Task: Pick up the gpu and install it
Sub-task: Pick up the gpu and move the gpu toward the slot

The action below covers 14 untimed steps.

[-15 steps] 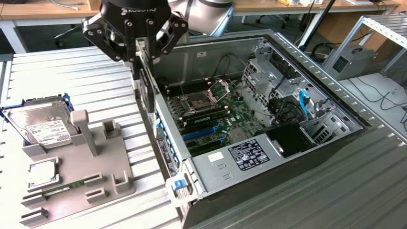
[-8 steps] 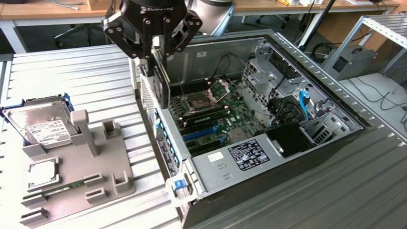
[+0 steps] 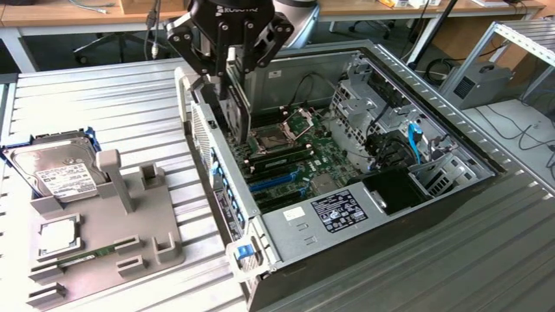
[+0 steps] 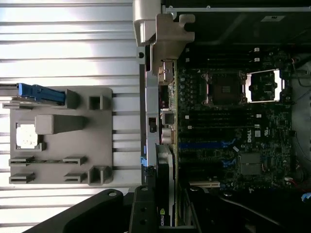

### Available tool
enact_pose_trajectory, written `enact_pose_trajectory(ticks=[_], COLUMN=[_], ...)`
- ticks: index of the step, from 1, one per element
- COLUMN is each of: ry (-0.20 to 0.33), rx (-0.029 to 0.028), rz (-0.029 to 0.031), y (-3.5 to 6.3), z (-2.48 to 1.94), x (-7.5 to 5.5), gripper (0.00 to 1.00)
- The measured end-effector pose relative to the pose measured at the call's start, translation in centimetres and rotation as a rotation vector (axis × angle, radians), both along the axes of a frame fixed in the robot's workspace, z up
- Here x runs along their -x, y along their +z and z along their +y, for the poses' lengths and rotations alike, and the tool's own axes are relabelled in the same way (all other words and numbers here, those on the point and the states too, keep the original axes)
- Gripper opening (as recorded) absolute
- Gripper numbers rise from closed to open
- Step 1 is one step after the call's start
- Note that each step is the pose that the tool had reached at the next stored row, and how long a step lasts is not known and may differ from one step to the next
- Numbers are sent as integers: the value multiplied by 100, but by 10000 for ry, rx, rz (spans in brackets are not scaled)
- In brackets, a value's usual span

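Pickup done: my black gripper is clamped on the thin black gpu card. I hold the card on edge inside the open grey computer case, at 11 o'clock from the blue motherboard slots. Seating looks unfinished.

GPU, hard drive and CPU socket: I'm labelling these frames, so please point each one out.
gpu (image 3: pixel 238 114): exterior view, black face.
hard drive (image 3: pixel 62 179): exterior view, white label.
CPU socket (image 4: pixel 225 88): wrist view, socket centre.

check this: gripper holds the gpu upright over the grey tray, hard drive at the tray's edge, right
No: the exterior view shows the gripper holding the gpu upright over the open computer case, not the grey tray. The hard drive is at the tray's edge.
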<state>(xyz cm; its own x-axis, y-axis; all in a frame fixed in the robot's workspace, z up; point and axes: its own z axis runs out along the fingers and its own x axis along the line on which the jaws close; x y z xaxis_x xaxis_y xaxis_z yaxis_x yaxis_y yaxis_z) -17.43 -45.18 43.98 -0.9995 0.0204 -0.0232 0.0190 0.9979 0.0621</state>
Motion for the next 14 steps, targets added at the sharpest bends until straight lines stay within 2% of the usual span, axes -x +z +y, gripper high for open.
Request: enact_pose_trajectory(ticks=[14], ry=[0], rx=[1], rz=[1], y=[1], z=[51], x=[-488], gripper=[27])
